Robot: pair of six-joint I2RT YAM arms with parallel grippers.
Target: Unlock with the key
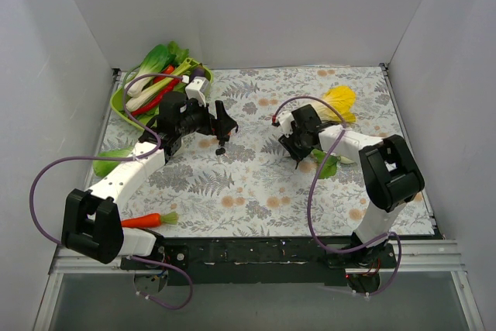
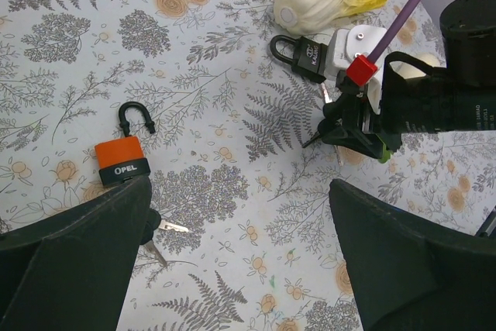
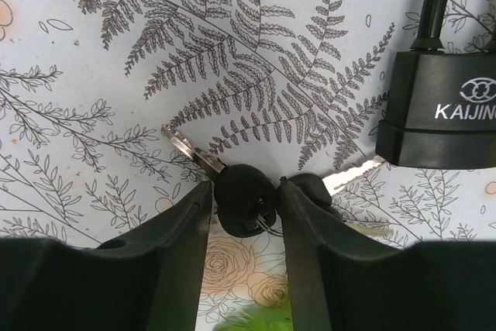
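Observation:
A black KAIJIN padlock (image 3: 446, 114) lies on the floral cloth with its shackle shut; it also shows in the left wrist view (image 2: 298, 53). My right gripper (image 3: 244, 191) is low on the cloth, part open around the black head of a key (image 3: 242, 201) whose blade points up-left. A second key (image 3: 353, 176) on the same ring lies by the right finger, near the padlock. An orange OPEL padlock (image 2: 122, 159) with its shackle open lies by my left gripper's left finger, with keys (image 2: 164, 228) beside it. My left gripper (image 2: 240, 215) is wide open and empty above the cloth.
A yellow napa cabbage (image 1: 339, 102) lies behind the right gripper. A green tray (image 1: 118, 102) of vegetables stands at the back left. A carrot (image 1: 143, 220) lies near the left arm's base, a green leaf (image 1: 329, 164) beside the right arm. White walls surround the table.

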